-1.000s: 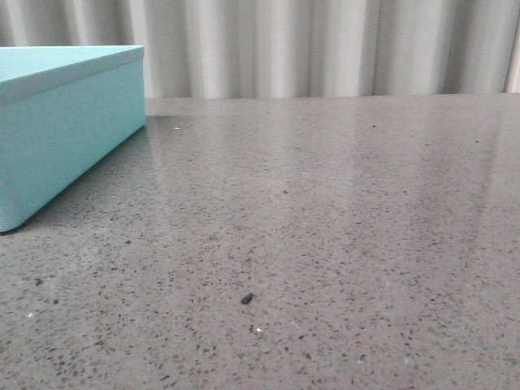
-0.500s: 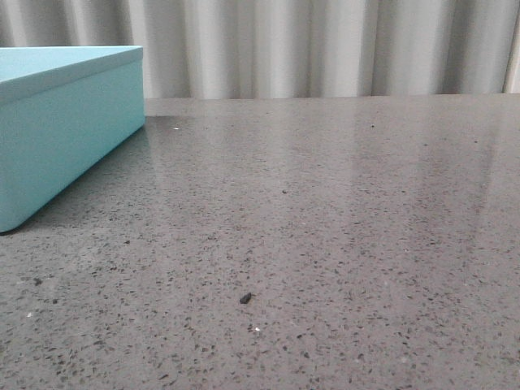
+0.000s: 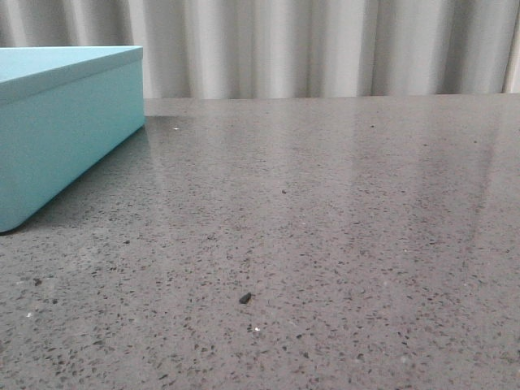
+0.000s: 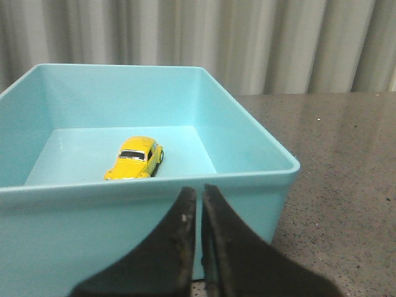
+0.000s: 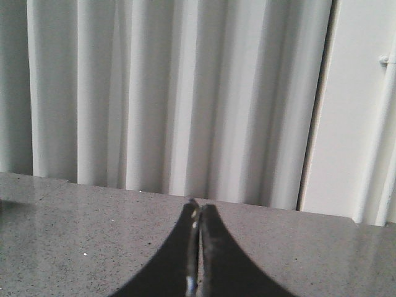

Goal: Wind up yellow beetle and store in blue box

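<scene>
Only the left wrist view shows the small glossy yellow toy beetle (image 4: 135, 158) inside the open turquoise-blue plastic box (image 4: 260, 179), beyond the left claw (image 4: 198, 198), pressed together and empty; the right claw (image 5: 198, 213) likewise.

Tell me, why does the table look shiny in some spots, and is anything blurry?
Front view: the table reflects the pale curtain as soft streaks. Left wrist view: the yellow beetle in the blue box looks sharp, but the left gripper is blurred. Right wrist view: the right gripper is blurred too.

The box (image 3: 65, 130) fills the front view's upper left as the only obstacle, open-topped with the beetle (image 4: 134, 158) lying on its floor, while the bench (image 3: 341, 244) spreads bare across centre and right.
</scene>
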